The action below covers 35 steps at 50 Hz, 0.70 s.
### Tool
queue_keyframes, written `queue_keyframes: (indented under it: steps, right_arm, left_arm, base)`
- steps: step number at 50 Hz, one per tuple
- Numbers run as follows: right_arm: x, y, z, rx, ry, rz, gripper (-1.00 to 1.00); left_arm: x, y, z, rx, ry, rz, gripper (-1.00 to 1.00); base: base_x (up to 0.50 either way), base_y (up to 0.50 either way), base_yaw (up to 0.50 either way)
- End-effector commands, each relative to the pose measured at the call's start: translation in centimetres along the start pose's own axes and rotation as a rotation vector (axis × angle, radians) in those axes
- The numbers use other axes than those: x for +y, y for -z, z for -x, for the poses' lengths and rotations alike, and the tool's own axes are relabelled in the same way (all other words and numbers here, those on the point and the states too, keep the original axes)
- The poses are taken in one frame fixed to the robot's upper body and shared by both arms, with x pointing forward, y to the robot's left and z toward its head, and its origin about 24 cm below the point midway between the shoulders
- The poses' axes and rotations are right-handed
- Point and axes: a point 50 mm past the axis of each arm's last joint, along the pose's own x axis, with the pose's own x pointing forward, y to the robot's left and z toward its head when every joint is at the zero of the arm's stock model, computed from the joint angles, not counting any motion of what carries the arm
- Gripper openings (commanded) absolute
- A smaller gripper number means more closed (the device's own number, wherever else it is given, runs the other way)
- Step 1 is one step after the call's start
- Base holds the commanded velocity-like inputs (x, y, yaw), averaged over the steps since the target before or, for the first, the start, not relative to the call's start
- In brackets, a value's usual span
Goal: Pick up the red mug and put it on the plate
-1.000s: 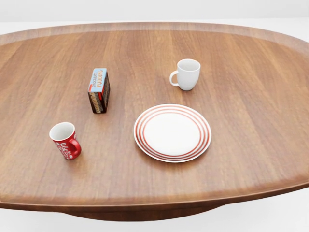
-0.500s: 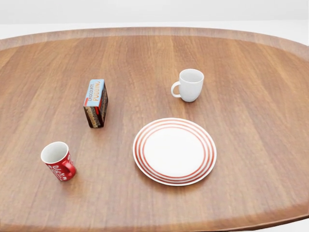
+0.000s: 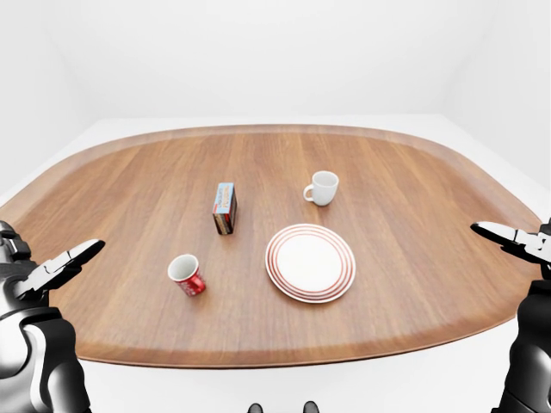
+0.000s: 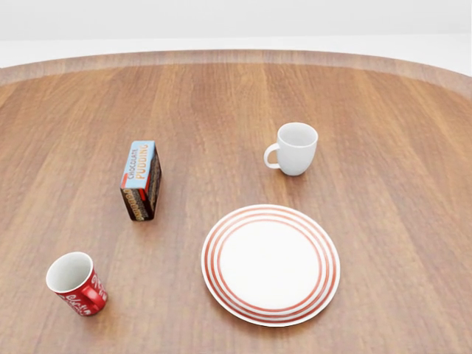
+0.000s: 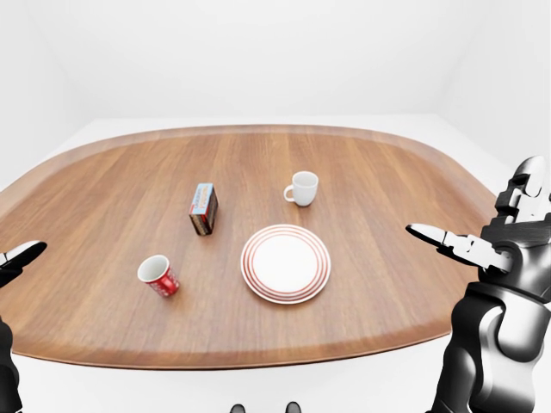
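Observation:
The red mug (image 4: 76, 284) with white lettering stands upright on the wooden table at the lower left of the head view; it also shows in the left-eye view (image 3: 187, 275). The white plate with red rings (image 4: 271, 264) lies to its right, empty. My left hand (image 3: 58, 266) is open at the left edge of the left-eye view, well left of the mug and apart from it. My right hand (image 5: 452, 243) is open at the right of the right-eye view, far right of the plate. Neither hand shows in the head view.
A chocolate pudding box (image 4: 141, 180) stands above the red mug. A white mug (image 4: 295, 148) stands above the plate. The oval table's near edge (image 3: 258, 354) runs across the bottom of the eye views. White floor and walls surround it.
The whole head view has shifted: the camera has moved closer to the table, so the mug, plate, box and white mug appear larger and lower. The things themselves have not moved.

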Motion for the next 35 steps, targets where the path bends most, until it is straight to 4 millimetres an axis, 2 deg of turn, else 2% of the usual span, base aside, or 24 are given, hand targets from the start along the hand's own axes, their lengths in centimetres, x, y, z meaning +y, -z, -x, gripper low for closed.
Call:
queue_keyframes:
  steps: [1,35]
  right_arm:
    - [0.05,-0.11,0.01,-0.004,-0.002,0.000,1.00]
    - [0.03,0.09,0.05,0.004,-0.003,0.004,1.00]
  left_arm:
    - [-0.05,-0.02,0.01,-0.001,0.001,0.000,1.00]
    - [-0.09,0.07,0.07,0.002,0.003,-0.001,1.00]
  base:
    - [0.24,0.00,0.00]
    - [0.24,0.00,0.00]
